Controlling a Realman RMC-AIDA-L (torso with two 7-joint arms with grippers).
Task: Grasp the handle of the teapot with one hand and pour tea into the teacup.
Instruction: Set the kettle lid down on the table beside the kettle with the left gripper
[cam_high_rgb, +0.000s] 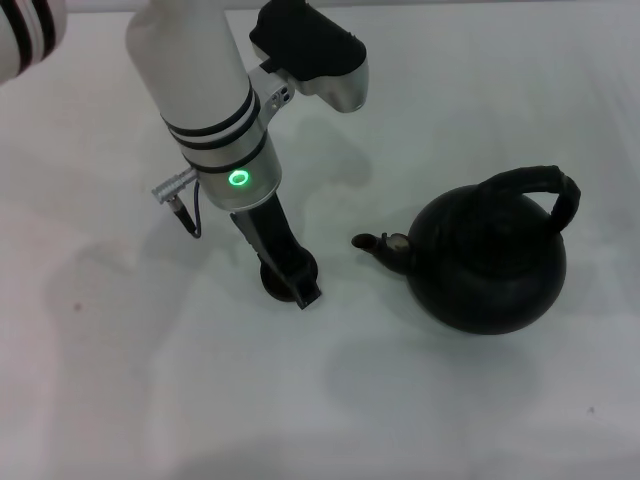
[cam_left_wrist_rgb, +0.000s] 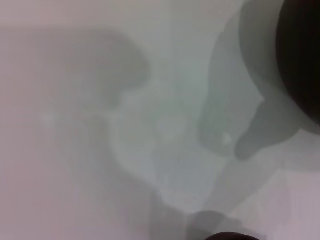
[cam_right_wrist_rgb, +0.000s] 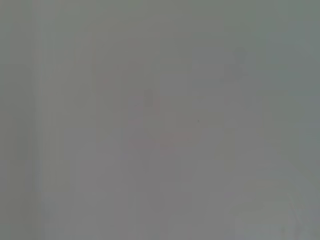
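The round black teapot (cam_high_rgb: 490, 265) stands on the white table at the right of the head view. Its spout (cam_high_rgb: 378, 243) points left and its dark arched handle (cam_high_rgb: 540, 185) rises over the top. Nothing grips the handle. The tiny dark teacup (cam_high_rgb: 272, 282) sits left of the spout and is mostly hidden under my left gripper (cam_high_rgb: 290, 272), which reaches down onto it. A dark curved edge of the teapot (cam_left_wrist_rgb: 300, 55) shows in the left wrist view. My right gripper is out of view, and its wrist view shows only a plain surface.
The white table (cam_high_rgb: 120, 380) lies all around the teapot and the cup. My left arm's white forearm with a green light (cam_high_rgb: 238, 179) slants down from the upper left. No other objects show.
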